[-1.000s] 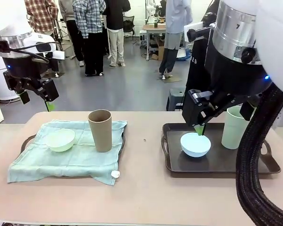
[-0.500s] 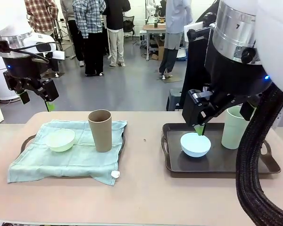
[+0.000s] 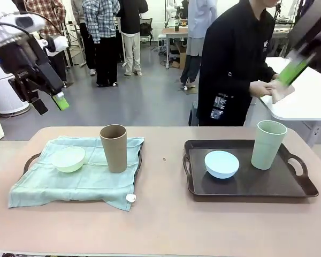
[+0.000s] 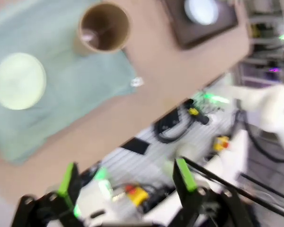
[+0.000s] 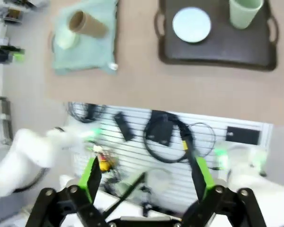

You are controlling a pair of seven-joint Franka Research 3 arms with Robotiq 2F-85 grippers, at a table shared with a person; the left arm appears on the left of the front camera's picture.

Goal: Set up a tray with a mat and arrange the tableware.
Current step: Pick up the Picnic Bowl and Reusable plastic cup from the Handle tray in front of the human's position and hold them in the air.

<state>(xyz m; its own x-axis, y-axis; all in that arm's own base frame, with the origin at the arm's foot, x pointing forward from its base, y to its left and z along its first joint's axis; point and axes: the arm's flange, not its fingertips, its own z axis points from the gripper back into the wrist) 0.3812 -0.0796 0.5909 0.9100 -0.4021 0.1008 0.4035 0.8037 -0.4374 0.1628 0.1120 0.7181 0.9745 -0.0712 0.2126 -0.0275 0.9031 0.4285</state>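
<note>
The mat [image 3: 80, 179] hides most of the left tray [image 3: 30, 162]; only a dark rim and handle peek out at its 9 and 3 o'clock sides. On the mat sit the pale green bowl [image 3: 68, 159] and, at the bowl's 3 o'clock, the upright brown cup [image 3: 113, 148]. A white bit [image 3: 130, 198] at the mat's near corner is too small to make out. The right tray [image 3: 267, 187] (dark, two handles) holds the light blue bowl [image 3: 221, 164], with the pale green cup [image 3: 268, 144] upright at its 3 o'clock, not touching it.

Both trays lie well apart on a tan tabletop [image 3: 160, 225]. Across it a person [image 3: 232, 64] in black faces a white table [image 3: 310, 101], hands [image 3: 267, 88] together.

The left claw [image 3: 51, 103] hangs high at the mat's 10 o'clock, tilted. Its blurred wrist view shows the fingers [image 4: 68, 179] spread, nothing between them. The right claw [image 3: 295, 68] is a green smear at the picture's 2 o'clock, cut off. Its own camera, high over both trays, shows it gaping and empty.
</note>
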